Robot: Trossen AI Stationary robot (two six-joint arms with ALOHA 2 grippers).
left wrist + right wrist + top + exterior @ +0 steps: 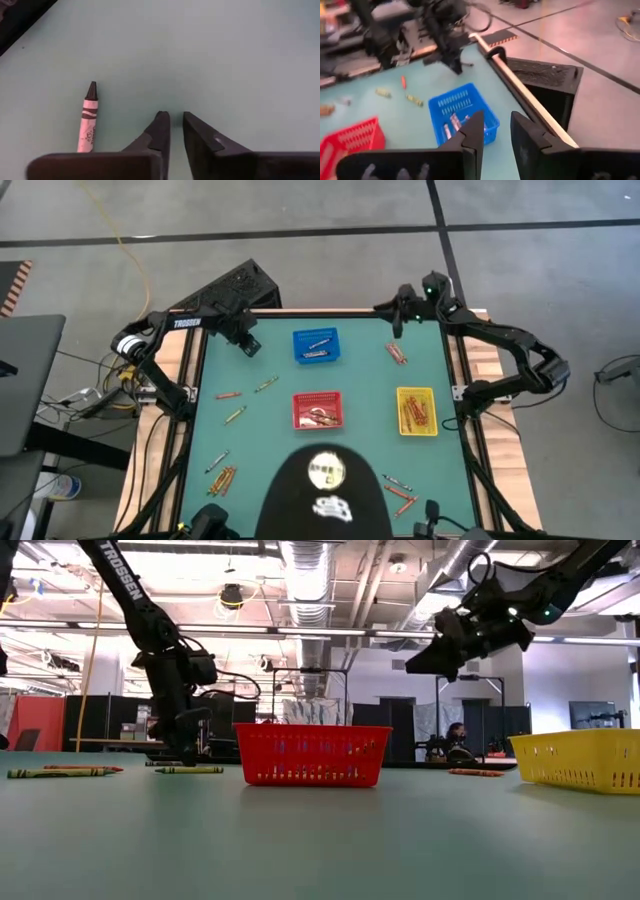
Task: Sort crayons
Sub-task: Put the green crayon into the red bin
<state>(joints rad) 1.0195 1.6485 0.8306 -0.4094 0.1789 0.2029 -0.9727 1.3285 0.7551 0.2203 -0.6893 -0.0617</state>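
- Left tool is low at the far left of the green tabletop, beside the blue basket. Its fingers are nearly closed with a narrow gap and hold nothing.
- A black-tipped crayon lies on the tabletop just beside that tool, not between its fingers.
- Right tool hangs raised over the far right corner, partly open and empty.
- Blue basket, red basket and yellow basket each contain crayons.
- Loose crayons are scattered: left side, near-left cluster, far right, near right.
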